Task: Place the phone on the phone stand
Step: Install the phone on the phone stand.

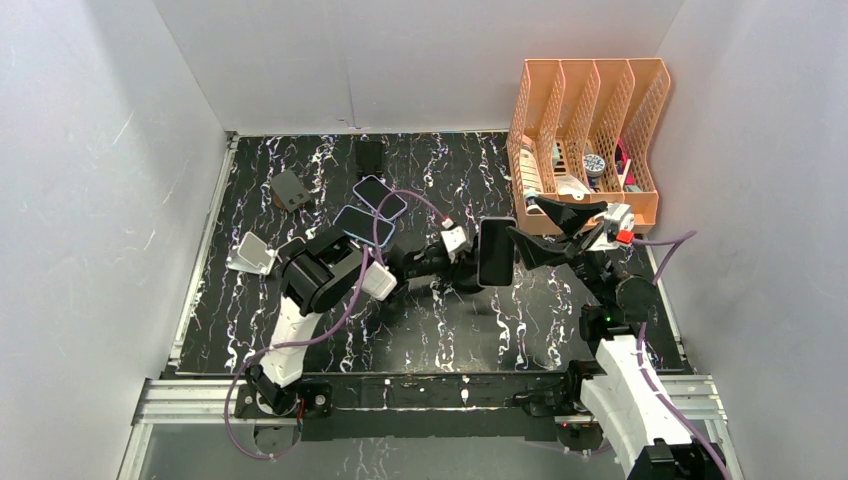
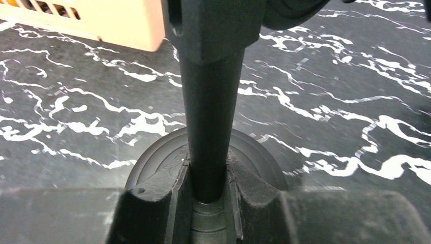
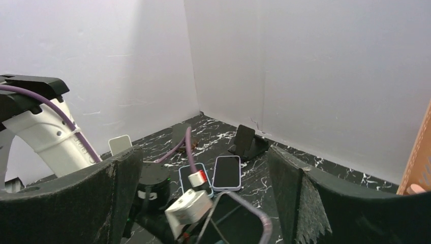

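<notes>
My left gripper [image 1: 474, 256] is shut on the black post of a phone stand that holds a dark phone in a lavender case [image 1: 496, 250] above the middle of the table. In the left wrist view the jaws [image 2: 208, 178] clamp the stand's round black post. My right gripper [image 1: 522, 218] is open, its fingers just right of the phone. In the right wrist view the held phone's edge shows low between the fingers. A black phone stand [image 1: 290, 190] [image 3: 249, 142] and a silver stand [image 1: 250, 254] [image 3: 120, 145] sit at the far left.
Two more phones [image 1: 380, 195] [image 1: 362, 225] lie flat behind my left arm. A third dark stand [image 1: 370, 155] is near the back wall. An orange file organizer [image 1: 585, 140] stands at the back right. A round dark disc [image 2: 152, 162] shows under the held phone.
</notes>
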Controlling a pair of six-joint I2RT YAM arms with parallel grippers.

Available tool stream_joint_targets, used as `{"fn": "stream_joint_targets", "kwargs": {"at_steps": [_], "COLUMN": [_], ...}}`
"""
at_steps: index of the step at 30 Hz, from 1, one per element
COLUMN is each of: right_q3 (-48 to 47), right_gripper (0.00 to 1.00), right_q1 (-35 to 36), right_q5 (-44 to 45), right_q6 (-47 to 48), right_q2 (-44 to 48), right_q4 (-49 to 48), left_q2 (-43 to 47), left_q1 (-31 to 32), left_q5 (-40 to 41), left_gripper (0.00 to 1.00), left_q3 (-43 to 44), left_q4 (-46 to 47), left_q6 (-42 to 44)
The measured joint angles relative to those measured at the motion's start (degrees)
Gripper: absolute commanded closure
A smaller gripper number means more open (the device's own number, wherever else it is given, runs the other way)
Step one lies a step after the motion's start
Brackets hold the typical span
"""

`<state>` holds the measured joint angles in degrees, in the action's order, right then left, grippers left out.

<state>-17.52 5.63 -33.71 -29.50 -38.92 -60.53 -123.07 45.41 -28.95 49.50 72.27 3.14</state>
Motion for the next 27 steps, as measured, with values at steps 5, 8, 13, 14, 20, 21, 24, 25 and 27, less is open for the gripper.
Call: {"fn": "stream_joint_targets", "kwargs": {"at_steps": [5,8,13,14,20,21,24,25,27], "right_q3": [0.0,-0.1,-0.4,-0.8,-6.9,-8.3,-12.7,-14.8,-20.7], "right_gripper": [0.01,0.01,0.01,0.01,0.01,0.01,0.01,0.01,0.01], "right_q1": [0.0,0.0,0.0,0.0,0.2,0.5,2.5,3.8,7.3], "right_q5": [0.7,0.7,0.4,0.2,-2.7,-3.1,-3.7,-3.7,-3.1], "right_q6": [0.0,0.2,0.9,1.0,1.0,1.2,3.2,4.7,8.6], "right_q2": [0.8,1.6,2.1,1.8,-2.3,-3.4,-6.4,-7.8,-11.5], "right_q4": [2.4,3.7,4.5,4.7,5.2,5.3,5.8,6.6,9.9], "left_q2": [-5.7,-7.5,-7.6,-7.6,-2.3,-0.1,7.3,9.6,14.8], "left_q1": [-1.8,-2.3,-2.4,-2.4,-3.0,-3.1,-3.5,-3.7,-3.9], "left_q5": [-1.8,-2.7,-3.3,-3.2,-0.9,-0.3,1.6,2.3,4.1], "left_gripper": [1.0,0.64,0.02,0.02,0.02,0.01,0.02,0.02,0.02], "left_q3": [11.0,13.3,12.7,12.2,4.9,2.4,-5.5,-8.0,-12.9], "left_q4": [-4.9,-4.7,-3.6,-3.0,-2.9,-3.6,-7.0,-8.0,-9.6], "left_q6": [-1.2,-2.4,-3.2,-3.1,-3.4,-3.7,-4.7,-5.1,-5.8]}}
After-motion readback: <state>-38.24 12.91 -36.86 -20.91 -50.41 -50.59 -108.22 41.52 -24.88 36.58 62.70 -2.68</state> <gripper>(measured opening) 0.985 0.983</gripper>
